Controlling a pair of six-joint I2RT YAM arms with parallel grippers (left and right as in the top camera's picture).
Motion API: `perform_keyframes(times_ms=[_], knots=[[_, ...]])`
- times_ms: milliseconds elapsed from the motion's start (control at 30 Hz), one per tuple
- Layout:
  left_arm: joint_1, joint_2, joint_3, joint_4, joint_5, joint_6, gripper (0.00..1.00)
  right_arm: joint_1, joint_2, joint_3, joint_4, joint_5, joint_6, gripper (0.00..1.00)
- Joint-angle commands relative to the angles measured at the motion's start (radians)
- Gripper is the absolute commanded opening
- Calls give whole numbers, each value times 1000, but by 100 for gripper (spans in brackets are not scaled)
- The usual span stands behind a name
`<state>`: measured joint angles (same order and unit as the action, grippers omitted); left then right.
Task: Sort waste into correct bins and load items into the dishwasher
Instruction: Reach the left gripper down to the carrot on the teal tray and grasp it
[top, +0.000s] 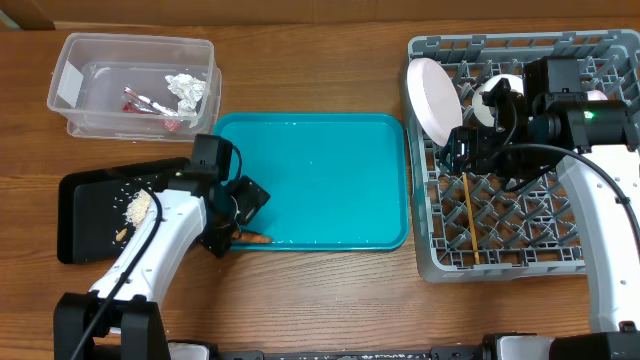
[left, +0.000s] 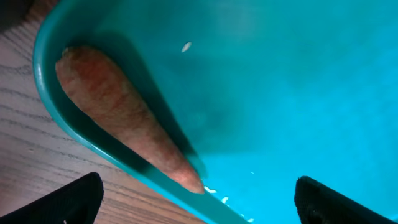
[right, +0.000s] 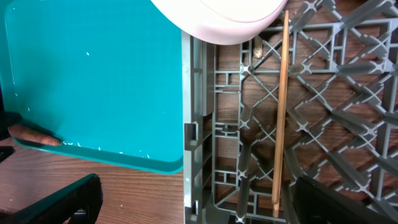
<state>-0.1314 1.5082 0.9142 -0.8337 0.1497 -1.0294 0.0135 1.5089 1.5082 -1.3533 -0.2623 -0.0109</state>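
Glossy white links and black joint housings form the left arm (top: 160, 235) and right arm (top: 605, 200), a black cable running along each. The left gripper (left: 199, 202) and right gripper (right: 199, 202) are matte black.

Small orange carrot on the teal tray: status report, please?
Left gripper open above small orange carrot. Carrot unheld, against teal plastic tray rim. Right gripper open over grey plastic dish rack, thin wooden chopstick inside.

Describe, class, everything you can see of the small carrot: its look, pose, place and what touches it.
The carrot is small and dull orange with faint cross ridges, blunt at one end and tapering to a tip. It lies flat in the corner of the teal tray nearest the left arm, along the raised rim and seemingly against it. The left gripper hangs open over it, with its fingers to either side, not touching it.
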Motion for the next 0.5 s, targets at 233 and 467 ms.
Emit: perform_keyframes(times_ms=[233, 467], knots=[[-7, 5, -93, 124, -57, -42, 100, -3, -15, 18, -3, 0, 4, 100], [-7, 19, -94, 157, -56, -42, 100, -3, -15, 18, -7, 0, 4, 100]])
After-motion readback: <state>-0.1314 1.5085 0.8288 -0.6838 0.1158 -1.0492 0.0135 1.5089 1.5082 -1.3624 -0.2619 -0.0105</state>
